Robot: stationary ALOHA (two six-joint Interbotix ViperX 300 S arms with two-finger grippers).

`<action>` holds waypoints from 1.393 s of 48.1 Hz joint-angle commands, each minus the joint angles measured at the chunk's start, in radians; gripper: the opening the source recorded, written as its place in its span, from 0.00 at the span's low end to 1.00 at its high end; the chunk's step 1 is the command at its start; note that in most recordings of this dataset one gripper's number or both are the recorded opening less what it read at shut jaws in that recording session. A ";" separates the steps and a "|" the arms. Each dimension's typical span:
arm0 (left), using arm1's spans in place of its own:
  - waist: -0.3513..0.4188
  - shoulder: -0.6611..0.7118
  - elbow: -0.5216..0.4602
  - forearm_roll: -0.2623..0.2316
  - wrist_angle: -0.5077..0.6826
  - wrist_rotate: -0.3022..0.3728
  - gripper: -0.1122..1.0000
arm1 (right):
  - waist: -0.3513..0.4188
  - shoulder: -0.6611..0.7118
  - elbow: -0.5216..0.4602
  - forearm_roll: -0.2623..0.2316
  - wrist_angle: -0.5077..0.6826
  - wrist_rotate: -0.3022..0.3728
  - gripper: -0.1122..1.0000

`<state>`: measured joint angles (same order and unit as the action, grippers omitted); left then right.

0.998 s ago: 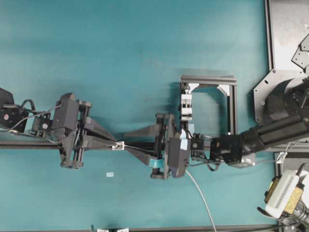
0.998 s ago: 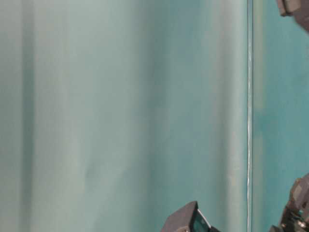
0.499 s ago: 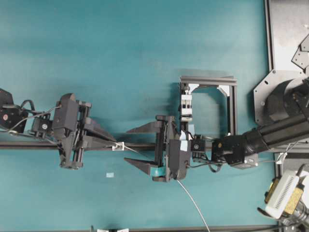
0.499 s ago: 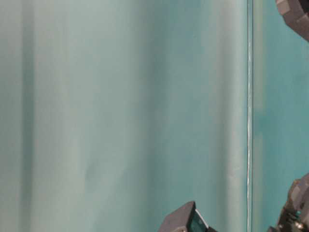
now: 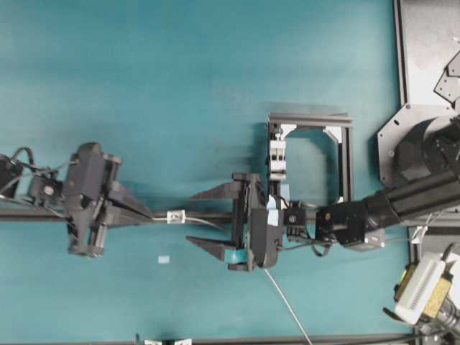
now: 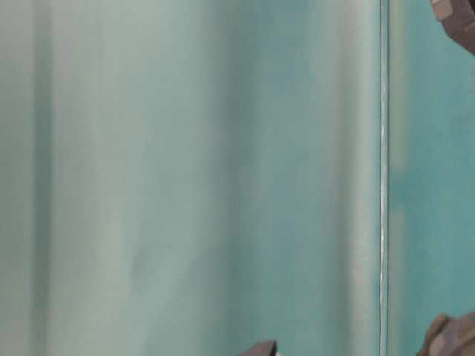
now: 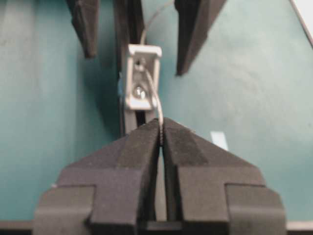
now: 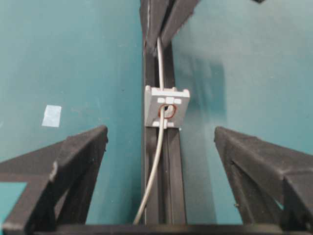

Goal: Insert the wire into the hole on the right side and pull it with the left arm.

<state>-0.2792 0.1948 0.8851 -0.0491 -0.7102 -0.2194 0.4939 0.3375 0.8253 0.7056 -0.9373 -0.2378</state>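
In the table-level view we make out only blurred teal and dark arm fragments at the edges. The left wrist view shows the left gripper [image 7: 161, 131] pinching the wire [image 7: 155, 95] just past the block; the right wrist view shows it threaded through the hole [image 8: 167, 111]. Overhead, the right gripper [image 5: 203, 217] stands spread.

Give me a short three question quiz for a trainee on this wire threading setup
1. True or false: the wire already passes through the hole in the small block.
2. Which gripper is pinching the wire: A, the left gripper, or B, the right gripper?
3. Fill in: the block sits on a black ___.

Key: 1 true. 2 A; the right one stands open, its fingers either side of the block. 3 rail.
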 commanded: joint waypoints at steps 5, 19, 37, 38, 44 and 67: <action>-0.015 -0.103 0.051 0.002 0.002 -0.003 0.01 | 0.006 -0.034 -0.005 0.000 -0.003 0.002 0.95; -0.021 -0.186 0.150 0.003 0.002 -0.005 0.01 | 0.006 -0.034 -0.005 0.000 -0.005 0.002 0.95; -0.035 -0.239 0.230 0.003 0.002 -0.005 0.01 | 0.006 -0.034 -0.005 -0.003 -0.003 0.002 0.95; -0.037 -0.245 0.235 0.003 0.003 -0.005 0.01 | 0.006 -0.034 -0.005 0.000 -0.002 0.002 0.96; -0.043 -0.270 0.265 0.003 0.002 -0.005 0.01 | 0.006 -0.034 -0.006 -0.003 0.012 0.003 0.95; -0.052 -0.353 0.362 0.006 0.005 0.002 0.01 | 0.006 -0.034 -0.012 -0.003 0.021 0.003 0.95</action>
<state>-0.3252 -0.1381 1.2471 -0.0476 -0.7026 -0.2194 0.4985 0.3375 0.8253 0.7056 -0.9112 -0.2362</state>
